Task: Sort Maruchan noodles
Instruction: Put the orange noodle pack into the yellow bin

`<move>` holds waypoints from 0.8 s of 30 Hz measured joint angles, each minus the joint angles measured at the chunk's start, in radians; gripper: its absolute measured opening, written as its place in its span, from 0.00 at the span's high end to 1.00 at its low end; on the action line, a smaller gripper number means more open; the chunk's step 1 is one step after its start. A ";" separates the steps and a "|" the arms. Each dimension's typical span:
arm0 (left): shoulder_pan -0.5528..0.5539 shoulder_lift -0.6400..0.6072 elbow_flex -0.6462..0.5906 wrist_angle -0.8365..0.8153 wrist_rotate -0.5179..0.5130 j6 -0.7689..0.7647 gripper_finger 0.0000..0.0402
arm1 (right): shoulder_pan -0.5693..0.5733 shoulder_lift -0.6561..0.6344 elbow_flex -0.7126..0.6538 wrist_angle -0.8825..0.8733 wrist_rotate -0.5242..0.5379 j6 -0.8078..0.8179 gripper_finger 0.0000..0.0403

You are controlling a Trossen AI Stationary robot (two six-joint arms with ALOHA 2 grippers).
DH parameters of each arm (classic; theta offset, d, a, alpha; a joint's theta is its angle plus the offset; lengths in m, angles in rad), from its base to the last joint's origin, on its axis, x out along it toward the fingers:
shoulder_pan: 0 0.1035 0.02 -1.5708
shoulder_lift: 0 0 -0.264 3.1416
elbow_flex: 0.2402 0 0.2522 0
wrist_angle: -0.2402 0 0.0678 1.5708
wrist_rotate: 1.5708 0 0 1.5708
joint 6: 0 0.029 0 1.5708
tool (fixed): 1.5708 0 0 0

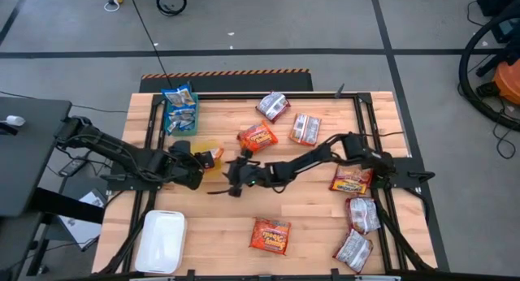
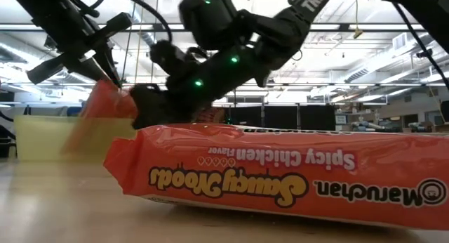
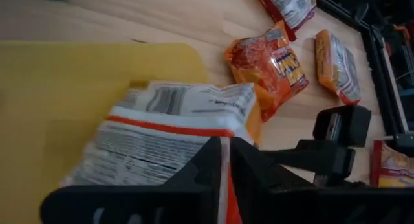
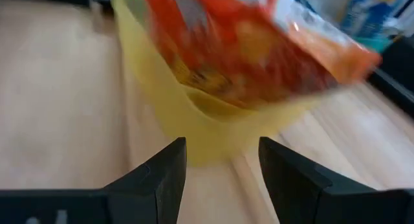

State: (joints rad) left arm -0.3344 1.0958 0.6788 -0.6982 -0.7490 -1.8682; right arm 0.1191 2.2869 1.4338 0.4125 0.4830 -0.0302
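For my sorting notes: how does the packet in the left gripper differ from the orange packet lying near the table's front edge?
The held packet hangs over the yellow bin, pinched at one edge by the left gripper; the front orange packet lies flat on the bare table, touched by nothing. The held one shows its white printed back, the front one its orange face. Both are crinkly orange noodle packets.

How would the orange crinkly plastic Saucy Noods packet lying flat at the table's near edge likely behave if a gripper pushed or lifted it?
The orange crinkly plastic Saucy Noods packet lies flat and broad, so it would probably slide rather than roll or tip. Its glossy film looks slippery, and a pinch might slip off. A similar orange packet hangs from the left gripper without sagging, suggesting it is light and fairly stiff.
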 joint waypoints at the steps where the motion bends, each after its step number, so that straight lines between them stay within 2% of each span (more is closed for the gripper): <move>1: 0.000 0.000 0.000 -0.004 0.000 0.003 0.89 | 0.003 0.014 0.023 -0.001 -0.017 0.007 0.51; 5: 0.000 -0.008 0.000 -0.007 0.002 0.056 0.84 | 0.014 0.020 0.051 -0.008 -0.121 0.033 0.51; 8: 0.006 -0.040 0.008 -0.012 -0.017 0.153 0.80 | 0.025 -0.012 0.050 -0.075 -0.133 0.032 0.51; 12: 0.006 -0.100 0.073 -0.046 -0.021 0.417 0.75 | 0.047 -0.093 0.051 -0.275 -0.105 0.028 0.51; 14: -0.003 -0.121 0.110 -0.060 0.029 0.571 0.74 | 0.064 -0.134 0.051 -0.376 -0.101 0.027 0.51; 17: -0.042 -0.122 0.179 -0.054 0.116 0.774 0.73 | 0.097 -0.186 0.051 -0.531 -0.057 0.023 0.51; 19: -0.097 -0.117 0.214 -0.057 0.138 0.863 0.73 | 0.124 -0.210 0.051 -0.632 0.010 0.032 0.51; 21: -0.155 -0.098 0.242 -0.066 0.143 0.914 0.73 | 0.153 -0.223 0.051 -0.723 0.092 0.064 0.51; 24: -0.263 -0.076 0.272 -0.168 0.120 0.932 0.73 | 0.197 -0.233 0.050 -0.882 0.191 0.182 0.51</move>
State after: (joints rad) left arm -0.5972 1.0201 0.9511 -0.8662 -0.6293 -0.9365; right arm 0.3161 2.0534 1.4837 -0.4694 0.6738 0.1517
